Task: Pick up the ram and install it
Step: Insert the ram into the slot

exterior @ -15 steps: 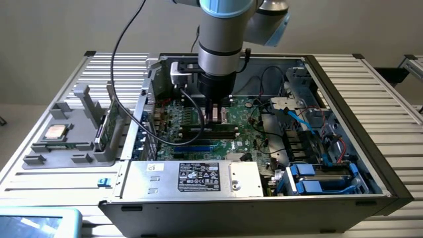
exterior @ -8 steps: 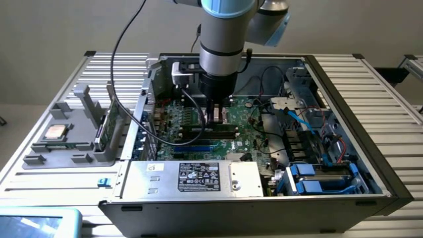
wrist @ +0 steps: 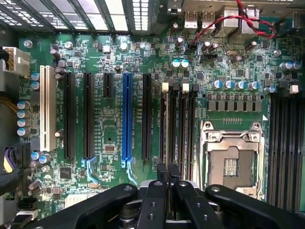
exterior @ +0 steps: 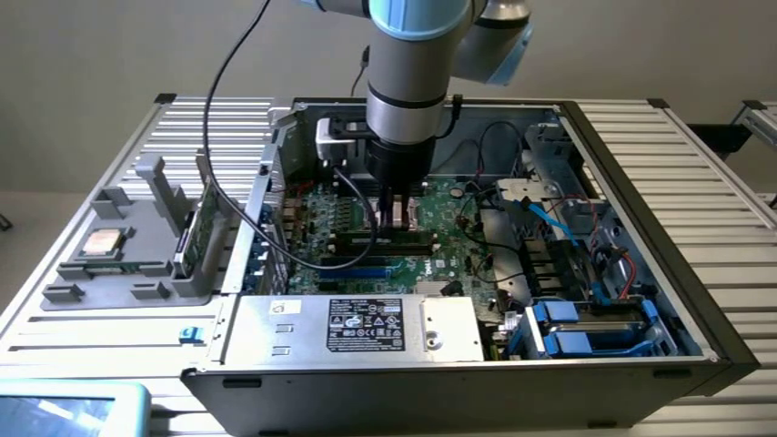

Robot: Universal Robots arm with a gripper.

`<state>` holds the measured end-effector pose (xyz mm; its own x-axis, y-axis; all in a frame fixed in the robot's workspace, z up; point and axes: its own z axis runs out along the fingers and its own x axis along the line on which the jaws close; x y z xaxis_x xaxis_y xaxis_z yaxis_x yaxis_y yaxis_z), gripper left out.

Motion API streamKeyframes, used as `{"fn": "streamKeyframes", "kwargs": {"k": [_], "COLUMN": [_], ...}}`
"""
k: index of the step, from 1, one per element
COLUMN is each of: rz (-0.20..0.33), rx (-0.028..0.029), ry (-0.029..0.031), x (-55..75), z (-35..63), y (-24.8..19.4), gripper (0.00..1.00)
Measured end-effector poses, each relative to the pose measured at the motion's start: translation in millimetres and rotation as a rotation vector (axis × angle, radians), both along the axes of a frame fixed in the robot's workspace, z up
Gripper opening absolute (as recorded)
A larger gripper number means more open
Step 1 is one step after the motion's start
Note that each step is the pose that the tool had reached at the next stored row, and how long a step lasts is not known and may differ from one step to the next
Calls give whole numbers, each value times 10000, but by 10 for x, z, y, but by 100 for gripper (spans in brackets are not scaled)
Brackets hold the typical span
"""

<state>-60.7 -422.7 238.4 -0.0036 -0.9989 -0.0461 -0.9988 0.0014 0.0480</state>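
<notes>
**Green ram at the fingertips, gripper over the bare board**

The steel case (exterior: pixel 729 355) stands open on top, and its walls fence the work in on every side. A silver power supply (exterior: pixel 352 326) closes off the near edge. Drive bays and loose cables crowd the side toward the exterior view's right. The open room is the middle of the motherboard (wrist: pixel 157 52), and the arm (exterior: pixel 407 82) drops straight down into it, upright, with its black cable looping beside it.

The ram (exterior: pixel 116 268) stands on edge at the gripper's fingertips, over a memory slot on the board. The grey tray, outside the case at the exterior view's left, holds one silver processor chip (exterior: pixel 102 242). One expansion card (exterior: pixel 195 232) stands on edge on the tray's case side.

On the board, four memory slots (wrist: pixel 180 124) run side by side next to the processor socket (wrist: pixel 231 164). Two have white latches, two have black, and the ram stands at one of the white-latched slots. The socket is bare. A second bank of slots (wrist: pixel 286 143) lies on its far side. The expansion slots number one white (wrist: pixel 46 114), one blue (wrist: pixel 126 117), three long black and one short black.

The gripper hangs just above the four memory slots. Its fingertips (wrist: pixel 162 172) are pressed together, with the thin ram edge-on between them.
</notes>
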Motion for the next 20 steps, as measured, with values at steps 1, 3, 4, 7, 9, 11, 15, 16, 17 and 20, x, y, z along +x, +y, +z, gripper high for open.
{"fn": "streamKeyframes", "kwargs": {"k": [1,3,4,7,9,11,15,16,17,20], "rz": [0,0,0,0,0,0,-16,-32,-44,-87], "rx": [-1,0,-1,-3,-1,0,0,0,0,0], "ry": [0,0,1,2,1,1,1,1,1,1], "x": [0,0,-1,-4,-6,-7,-7,-7,-7,-7], "z": [-4,-12,-17,-25,-28,-29,-29,-29,-29,-29], "y": [0,0,0,0,0,0,0,0,0,0], "gripper": [11,11,11,11,11,11,11,11,11,11]}}
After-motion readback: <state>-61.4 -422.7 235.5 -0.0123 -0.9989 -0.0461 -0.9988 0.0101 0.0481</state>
